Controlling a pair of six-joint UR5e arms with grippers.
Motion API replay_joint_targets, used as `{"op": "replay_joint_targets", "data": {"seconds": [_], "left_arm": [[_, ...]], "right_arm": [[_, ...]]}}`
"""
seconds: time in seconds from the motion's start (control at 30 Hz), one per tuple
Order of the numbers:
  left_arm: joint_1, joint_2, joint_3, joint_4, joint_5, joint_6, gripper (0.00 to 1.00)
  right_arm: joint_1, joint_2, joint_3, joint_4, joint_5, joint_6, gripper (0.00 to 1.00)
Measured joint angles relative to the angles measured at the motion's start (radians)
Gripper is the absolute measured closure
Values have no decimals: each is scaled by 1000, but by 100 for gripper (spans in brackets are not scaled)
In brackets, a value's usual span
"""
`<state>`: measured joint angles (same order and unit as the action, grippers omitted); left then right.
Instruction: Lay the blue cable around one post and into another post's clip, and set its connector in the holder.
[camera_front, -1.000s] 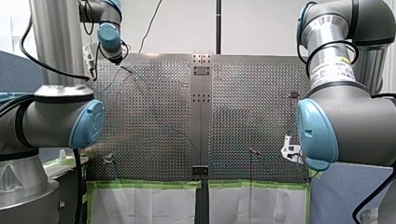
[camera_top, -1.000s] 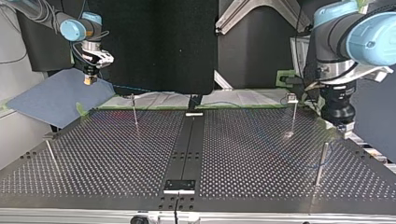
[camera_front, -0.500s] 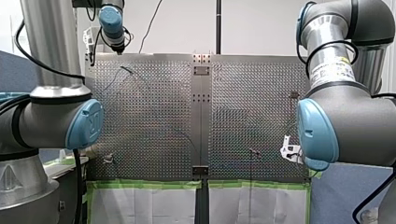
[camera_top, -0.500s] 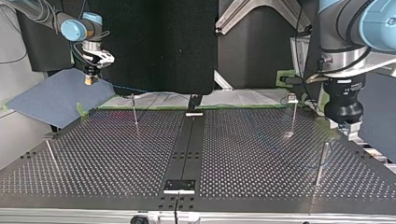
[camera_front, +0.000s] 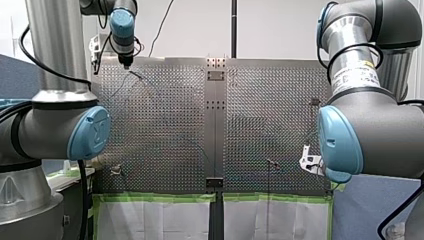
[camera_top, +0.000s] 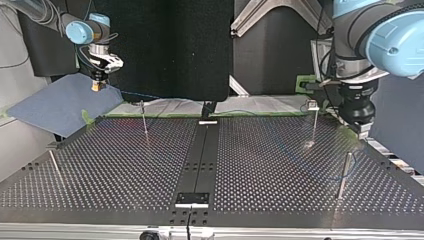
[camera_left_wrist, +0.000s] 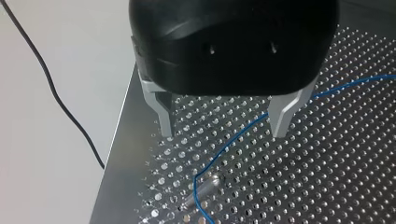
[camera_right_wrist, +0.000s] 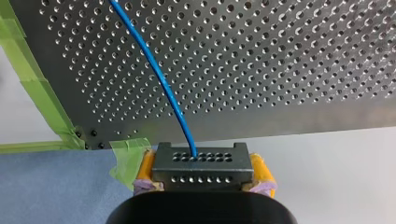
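1. My right gripper (camera_right_wrist: 203, 171) clamps the connector (camera_right_wrist: 201, 162) between yellow pads (camera_right_wrist: 145, 169), just off the table (camera_right_wrist: 289, 56) edge.
2. The cable (camera_right_wrist: 154, 70) runs from it across the table.
3. My left gripper (camera_left_wrist: 223, 130) hangs with fingers spread, holding nothing, above the cable near a post (camera_left_wrist: 203, 189).

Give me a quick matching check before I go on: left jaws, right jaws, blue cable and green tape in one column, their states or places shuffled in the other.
Column one:
1. left jaws
2. right jaws
3. blue cable
4. green tape

Column two:
A. stuck along the edge of the table
B. shut on the connector
C. open above the table, holding nothing
D. runs from the connector out over the table

Pairs: 1-C, 2-B, 3-D, 4-A
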<state>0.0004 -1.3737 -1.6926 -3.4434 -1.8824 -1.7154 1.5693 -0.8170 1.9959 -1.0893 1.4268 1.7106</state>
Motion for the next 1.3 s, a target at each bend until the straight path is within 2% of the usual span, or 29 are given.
{"op": "replay_joint_targets", "data": {"seconds": [0.17,0.5,0.8,0.97,1.3], "left_arm": [[2,1,16,-42,3,-1,0],[1,0,20,-136,63,-1,0],[-5,0,19,-167,64,-6,0],[-8,1,19,-172,46,-9,0],[-17,3,13,-178,-38,-15,0]], "right_arm": [[2,0,0,0,0,0,100],[4,0,0,0,0,1,100],[5,0,0,0,0,2,100],[6,0,0,1,0,2,100],[10,0,0,1,0,2,100]]}}
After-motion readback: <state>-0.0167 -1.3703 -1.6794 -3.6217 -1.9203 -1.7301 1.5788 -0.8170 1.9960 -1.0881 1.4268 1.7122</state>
